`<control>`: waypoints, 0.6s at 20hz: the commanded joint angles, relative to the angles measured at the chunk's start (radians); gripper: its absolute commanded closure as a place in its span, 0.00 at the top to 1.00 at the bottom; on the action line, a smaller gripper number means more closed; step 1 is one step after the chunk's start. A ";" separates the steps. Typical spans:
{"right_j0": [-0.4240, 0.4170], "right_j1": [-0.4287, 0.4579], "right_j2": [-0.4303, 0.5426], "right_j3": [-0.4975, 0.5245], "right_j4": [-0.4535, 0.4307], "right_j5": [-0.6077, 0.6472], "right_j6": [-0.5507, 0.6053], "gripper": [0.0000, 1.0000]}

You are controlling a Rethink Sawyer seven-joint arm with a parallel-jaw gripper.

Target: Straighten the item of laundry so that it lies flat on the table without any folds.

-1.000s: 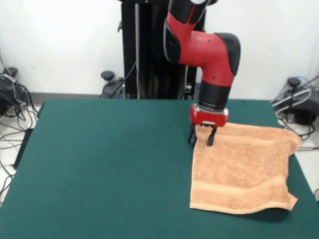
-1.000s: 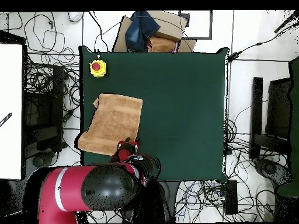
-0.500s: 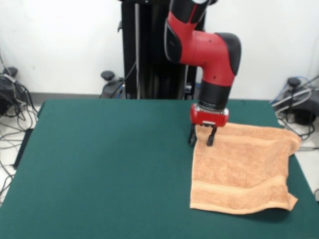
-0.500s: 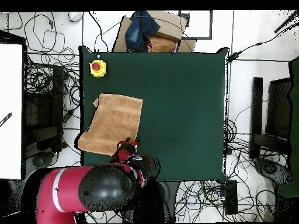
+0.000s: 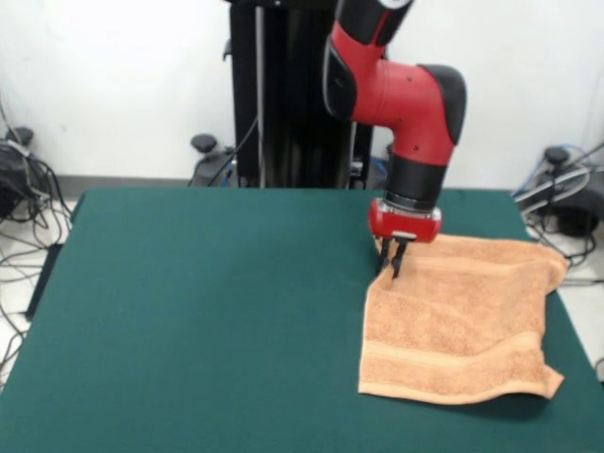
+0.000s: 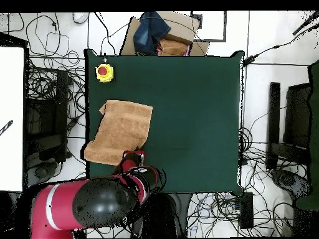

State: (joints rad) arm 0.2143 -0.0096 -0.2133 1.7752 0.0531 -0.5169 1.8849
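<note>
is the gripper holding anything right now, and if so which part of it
The gripper is shut on the towel, pinching it at the far corner nearest the robot's base. The rest of the towel lies on the table.

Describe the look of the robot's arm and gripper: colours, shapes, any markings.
The arm is glossy red with rounded black joint caps, bending like a fat elbow. A black cylindrical wrist ends in a small red block with a pale band. The gripper has two thin black fingers. No lettering or cables are legible on it.
</note>
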 commanded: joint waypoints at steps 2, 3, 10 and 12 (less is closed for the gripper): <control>0.005 0.190 0.023 -0.192 0.209 -0.050 0.160 0.00; 0.002 0.190 0.025 -0.193 0.206 -0.052 0.161 0.00; -0.012 0.198 0.036 -0.191 0.201 -0.087 0.183 0.00; -0.010 0.191 0.018 -0.187 0.192 -0.107 0.172 0.00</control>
State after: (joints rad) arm 0.2516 0.0114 -0.2356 1.7818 0.0901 -0.5691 1.8851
